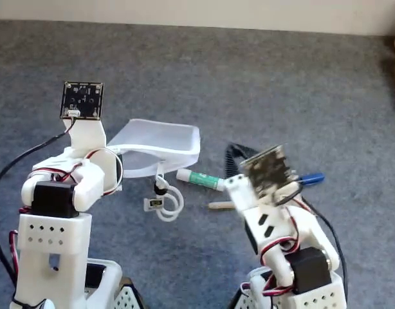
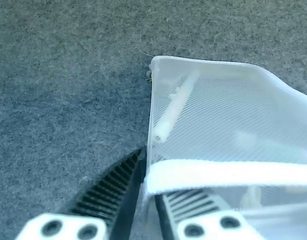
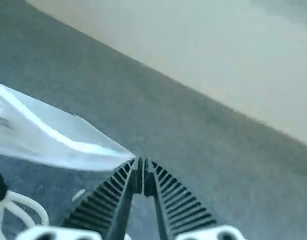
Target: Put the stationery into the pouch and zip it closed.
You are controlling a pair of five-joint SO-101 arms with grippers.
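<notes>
The translucent white pouch (image 1: 160, 143) lies on the grey carpet with its mouth toward the arms. My left gripper (image 2: 149, 185) is shut on the pouch's white zip band (image 2: 228, 175) at its left corner. A pale stick-shaped item (image 2: 172, 111) shows through the pouch wall. A green-and-white marker (image 1: 201, 178) lies just in front of the pouch. A wooden stick (image 1: 220, 205) and a blue pen (image 1: 311, 178) lie beside the right arm. My right gripper (image 3: 142, 172) is shut with nothing seen between its fingers, raised near the pouch's corner (image 3: 101, 152).
A white cord loop (image 1: 168, 201) with a black bead and a small tag trails from the pouch toward the arms. My right gripper's black ribbed fingers show at the far end of the right arm. Open carpet stretches beyond the pouch up to a pale wall.
</notes>
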